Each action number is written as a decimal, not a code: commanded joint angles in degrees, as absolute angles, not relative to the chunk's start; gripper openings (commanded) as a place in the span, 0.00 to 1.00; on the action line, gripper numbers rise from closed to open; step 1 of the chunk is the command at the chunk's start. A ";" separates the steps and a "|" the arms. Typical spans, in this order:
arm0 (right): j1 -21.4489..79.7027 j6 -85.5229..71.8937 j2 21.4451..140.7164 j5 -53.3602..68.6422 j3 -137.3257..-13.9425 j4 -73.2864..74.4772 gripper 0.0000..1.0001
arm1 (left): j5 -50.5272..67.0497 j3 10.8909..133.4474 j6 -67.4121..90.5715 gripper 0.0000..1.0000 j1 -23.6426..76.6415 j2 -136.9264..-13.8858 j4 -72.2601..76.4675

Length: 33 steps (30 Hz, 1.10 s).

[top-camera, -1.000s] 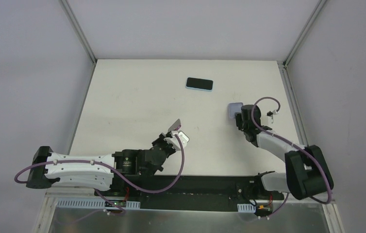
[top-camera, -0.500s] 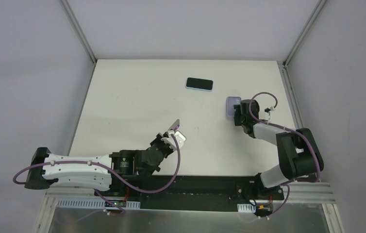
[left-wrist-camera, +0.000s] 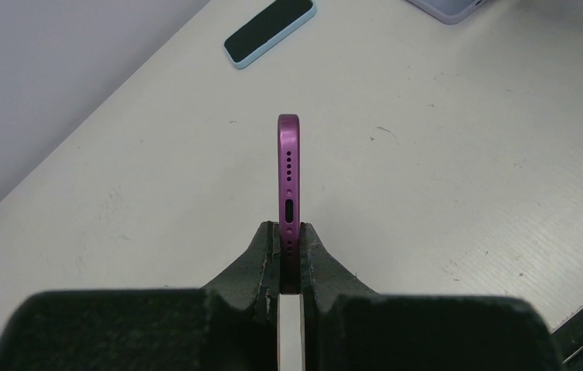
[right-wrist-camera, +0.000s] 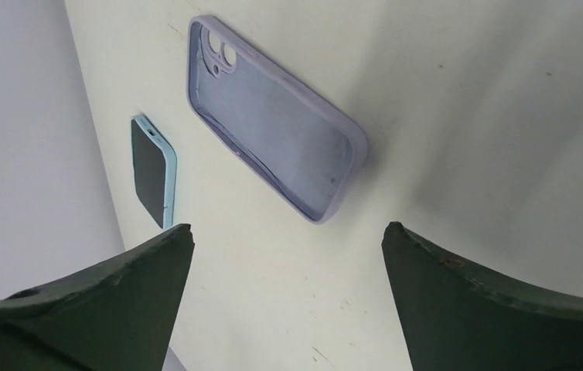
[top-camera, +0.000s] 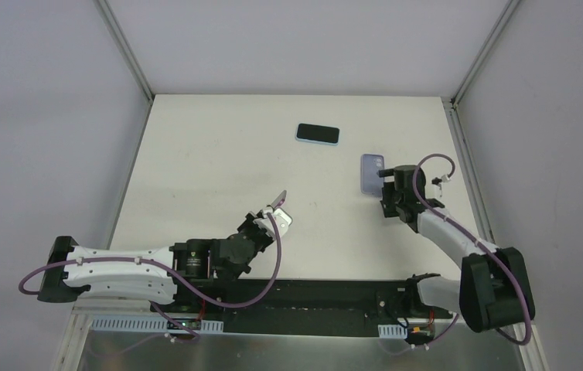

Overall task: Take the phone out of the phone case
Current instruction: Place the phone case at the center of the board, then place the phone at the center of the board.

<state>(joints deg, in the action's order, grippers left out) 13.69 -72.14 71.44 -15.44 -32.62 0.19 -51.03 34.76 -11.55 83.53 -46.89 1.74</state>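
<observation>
Left gripper (left-wrist-camera: 289, 236) clamping purple phone (left-wrist-camera: 289, 154) on edge, right gripper (right-wrist-camera: 287, 230) gaping wide, hovering over empty case (right-wrist-camera: 273, 124) lying on table (top-camera: 211, 154)

Empty case (top-camera: 373, 173) right on table (top-camera: 219, 154), second phone (top-camera: 318, 134) behind, left of it

Top external view: set high, above and behind the arm bases at the bottom edge, facing down. It is distant and covers the whole table (top-camera: 219, 154).

Left wrist view: close and low, facing forward past the left gripper (left-wrist-camera: 289, 232) at bottom centre.

Right wrist view: close, tilted down at the tabletop, with the right gripper (right-wrist-camera: 288, 226) framing both lower corners.

All three views share the lilac case (right-wrist-camera: 273, 116) and the blue-edged phone (right-wrist-camera: 153, 174).
</observation>
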 commanded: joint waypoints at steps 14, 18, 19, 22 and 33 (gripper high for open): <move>21.30 -68.86 43.13 28.72 -35.81 14.98 0.93 | -34.03 32.43 -42.61 0.00 83.58 -49.91 23.33; 27.11 -70.14 46.54 31.92 -39.16 13.40 0.93 | -35.89 36.77 -54.68 0.00 85.08 -56.98 24.30; 28.02 -70.43 47.03 31.43 -39.48 13.43 0.93 | -37.20 37.67 -56.94 0.00 85.94 -58.85 24.89; 29.81 -71.27 48.18 30.92 -39.13 11.78 0.91 | -38.16 38.05 -61.28 0.00 87.72 -61.79 28.64; 32.91 -74.20 53.26 30.88 -38.07 3.66 0.48 | -38.32 38.23 -64.61 0.00 89.91 -65.14 32.88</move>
